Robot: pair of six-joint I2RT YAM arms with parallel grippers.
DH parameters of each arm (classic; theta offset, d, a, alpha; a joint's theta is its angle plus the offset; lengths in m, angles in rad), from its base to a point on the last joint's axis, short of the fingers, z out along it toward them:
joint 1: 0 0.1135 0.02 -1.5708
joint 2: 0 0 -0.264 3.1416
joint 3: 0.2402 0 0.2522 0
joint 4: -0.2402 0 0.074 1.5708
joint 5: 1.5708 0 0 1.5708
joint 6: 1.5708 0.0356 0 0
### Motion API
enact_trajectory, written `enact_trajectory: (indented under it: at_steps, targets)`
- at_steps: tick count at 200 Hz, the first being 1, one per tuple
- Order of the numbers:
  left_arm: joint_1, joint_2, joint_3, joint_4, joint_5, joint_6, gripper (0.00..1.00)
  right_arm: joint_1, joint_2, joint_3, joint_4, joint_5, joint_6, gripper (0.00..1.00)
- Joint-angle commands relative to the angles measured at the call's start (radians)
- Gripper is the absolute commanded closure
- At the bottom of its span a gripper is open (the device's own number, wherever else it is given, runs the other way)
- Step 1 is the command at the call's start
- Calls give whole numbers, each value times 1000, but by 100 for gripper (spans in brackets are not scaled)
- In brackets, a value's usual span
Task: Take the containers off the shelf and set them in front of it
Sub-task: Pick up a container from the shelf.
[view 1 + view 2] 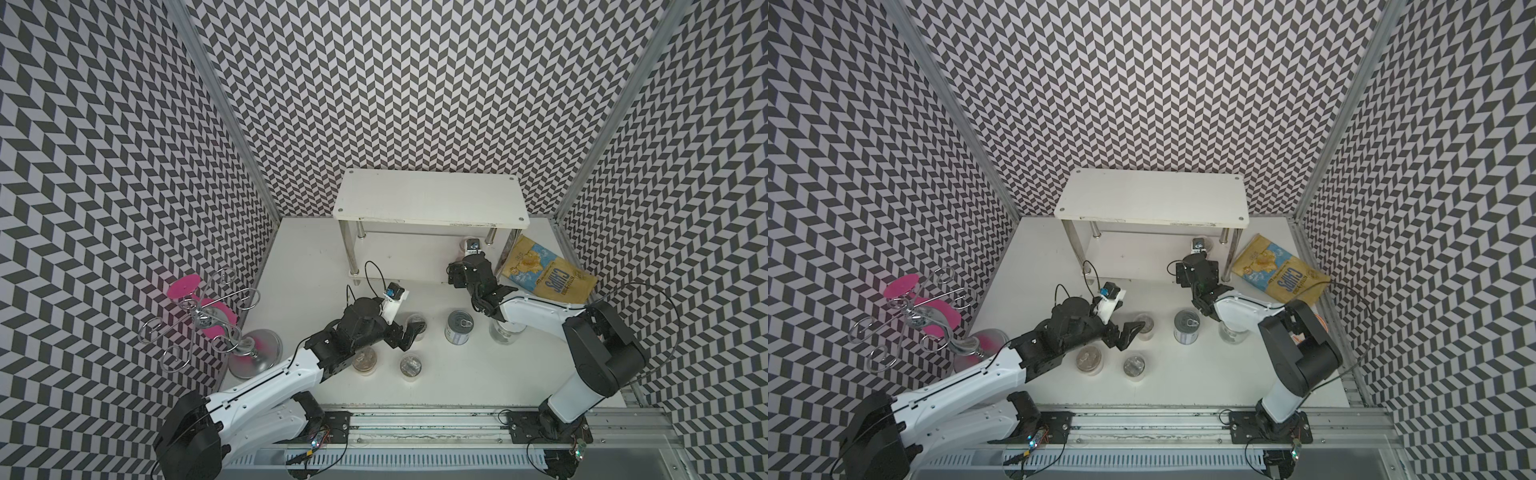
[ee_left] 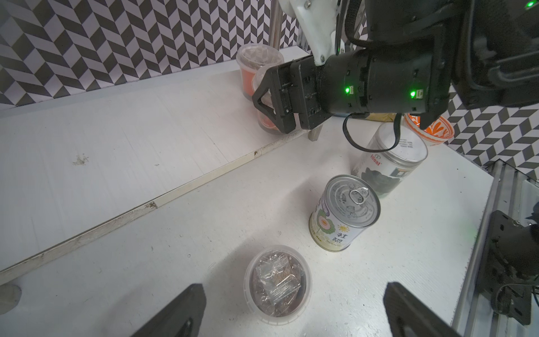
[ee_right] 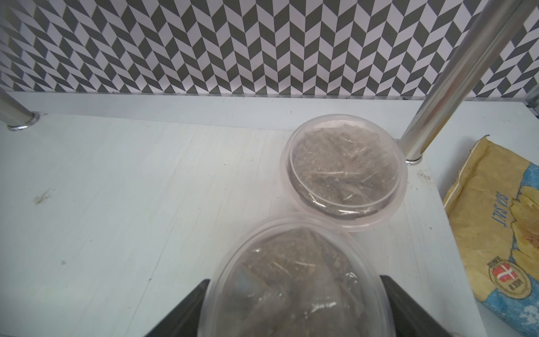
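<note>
1. Containers seen are small clear cups sealed with crinkled film over brownish contents, a pull-tab tin can [image 1: 458, 328] with a pale flowered label, and a clear jar [image 2: 390, 157] with a white lid.
2. The front cup [image 3: 294, 262], on the lower board of the white shelf [image 1: 430, 195], is flanked by the right gripper [image 3: 294, 278]. Its jaws are set wide, with a finger at each side of the rim; whether the cup is pressed cannot be told.
3. A rear cup [image 3: 344, 172] is seen just behind it on the same board, beside a chrome leg [image 3: 455, 78].
4. The left gripper [image 2: 293, 287] is spread wide and nothing is held. A table cup [image 2: 277, 284] stands beyond and below its fingers and is touched by neither.
5. In front of the shelf, the can and the jar are stood upright to the right of that cup. Nearer the robot's base, a left cup [image 1: 365, 360] and a right cup [image 1: 410, 365] are set.
6. A chips bag [image 1: 544, 274] is seen just beside the shelf's right end.
</note>
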Motion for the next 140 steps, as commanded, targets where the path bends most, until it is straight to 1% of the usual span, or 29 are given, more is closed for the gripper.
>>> enact_trajectory:
  at_steps: [1,25,58,91,107,140]
  targets:
    - [10,-12,-13,25,10,6,0,3,-20,11,56,0,-33,19]
    - [14,-3,-15,31,15,7,0,6,-64,-15,47,-34,-61,23]
    - [19,6,-13,33,22,11,0,19,-173,-78,39,-86,-125,23]
    - [28,19,-11,34,33,15,0,36,-314,-147,-1,-220,-161,24]
    - [33,23,-9,35,34,19,0,66,-397,-182,-35,-266,-169,24]
    - [46,26,-6,37,42,21,0,181,-574,-245,-151,-246,-149,25]
